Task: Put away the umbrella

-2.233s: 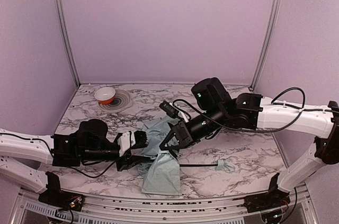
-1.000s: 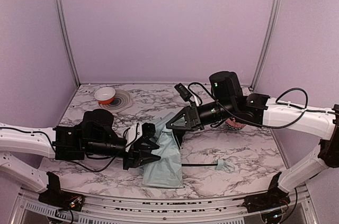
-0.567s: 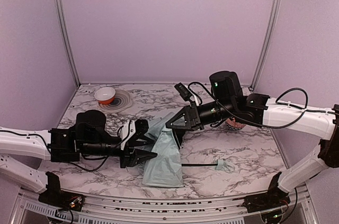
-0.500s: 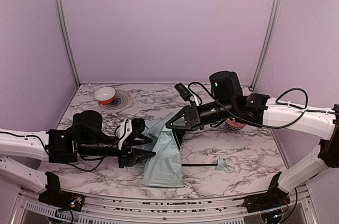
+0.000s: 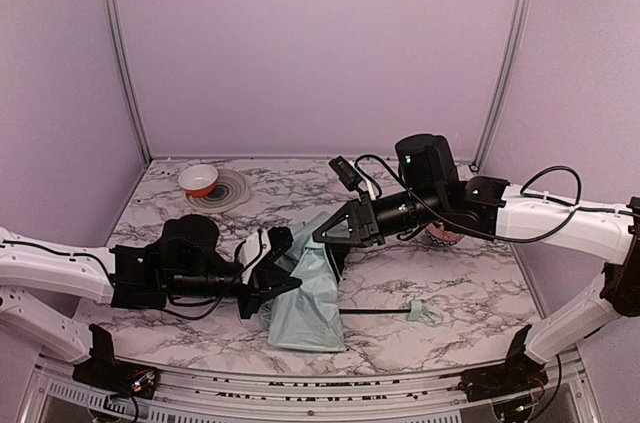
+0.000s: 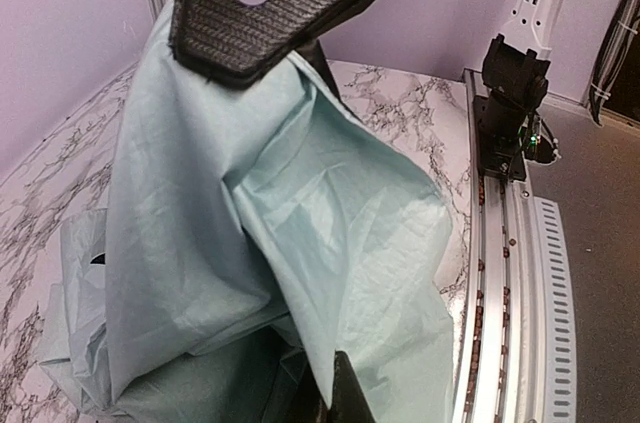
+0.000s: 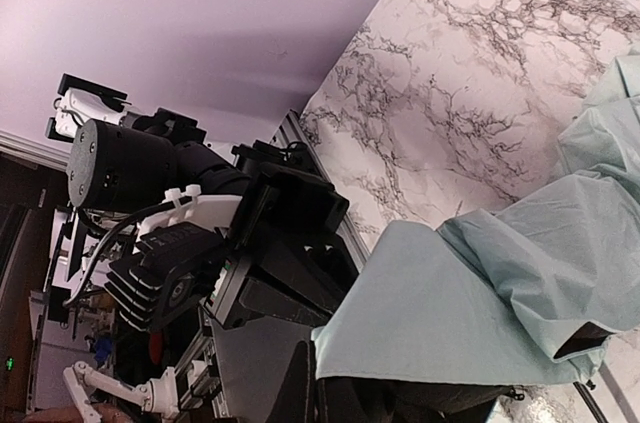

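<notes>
The umbrella's mint-green canopy [image 5: 312, 301] lies crumpled on the marble table, its top lifted into a peak. Its black shaft [image 5: 375, 311] runs right to the small pale green handle [image 5: 426, 314]. My right gripper [image 5: 327, 237] is shut on the canopy's raised top. In the left wrist view it shows as a black wedge [image 6: 270, 3] with the fabric [image 6: 300, 203] hanging from it. My left gripper [image 5: 290, 280] is shut on a lower fold of the canopy from the left, its fingertips [image 6: 345, 398] pinching the cloth. The right wrist view shows the right gripper [image 7: 312, 375] clamped on the canopy's edge [image 7: 470, 323].
A red and white bowl [image 5: 198, 179] sits on a round grey ribbed mat [image 5: 228, 193] at the back left. A pink patterned lump [image 5: 443, 234] peeks out behind the right arm. A metal rail [image 6: 500, 273] runs along the table's near edge.
My left gripper drew back with its jaws open, then moved right into the canopy and shut on a fold. The right arm kept the canopy's top raised and lifted it higher.
</notes>
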